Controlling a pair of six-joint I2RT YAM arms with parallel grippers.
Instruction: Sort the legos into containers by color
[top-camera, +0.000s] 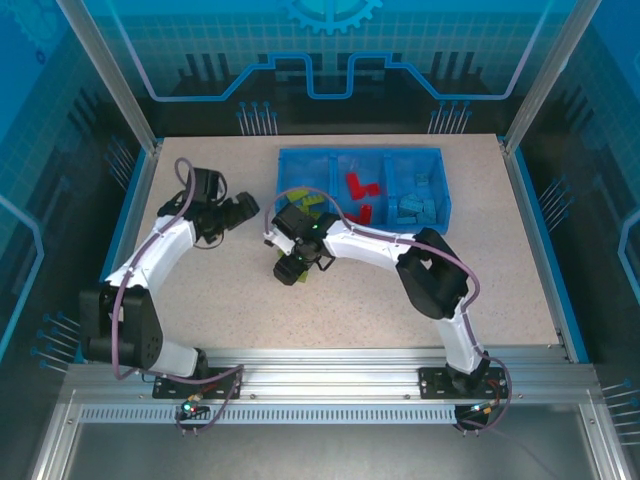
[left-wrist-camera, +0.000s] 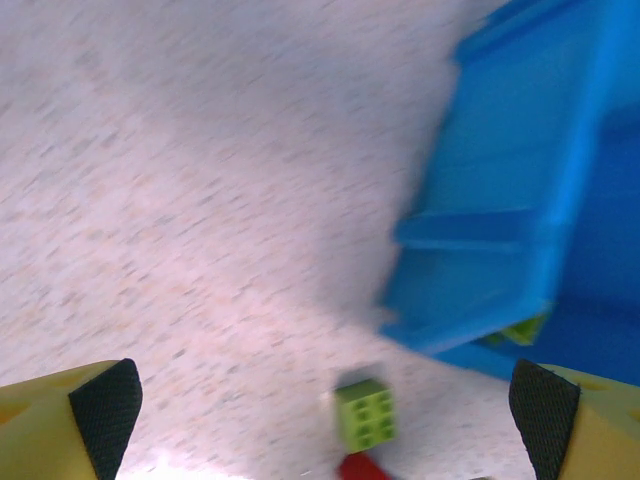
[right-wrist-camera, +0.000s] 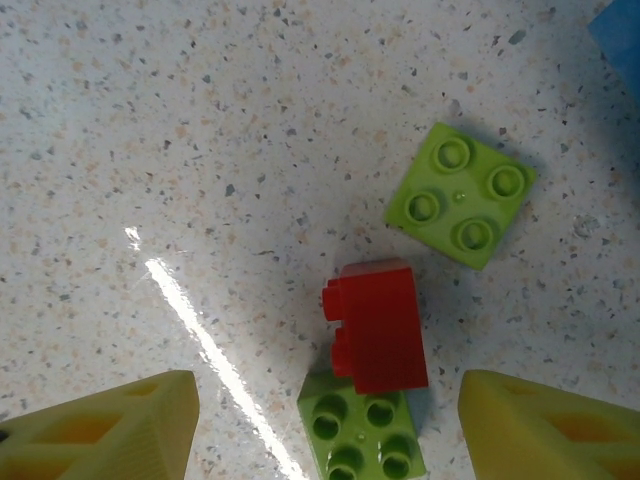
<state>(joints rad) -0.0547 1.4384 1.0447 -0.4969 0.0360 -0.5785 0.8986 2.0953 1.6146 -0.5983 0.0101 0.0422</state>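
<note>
The left wrist view is blurred all over, and the tray (left-wrist-camera: 520, 200) runs out at its right edge. In the right wrist view the lower green lego (right-wrist-camera: 360, 430) is partly covered by the red lego (right-wrist-camera: 378, 330) and cut by the bottom edge.

Looked like a robotics lab test cell: speckled table (top-camera: 230, 300) boxed in by alu. frame posts (top-camera: 105, 70) w/ see-through blue panels (top-camera: 200, 40) printed w/ gear & circuit graphics; left arm (top-camera: 150, 260) & right arm (top-camera: 435, 280) bolted to a slotted alu. rail (top-camera: 330, 382) at the near edge.
</note>
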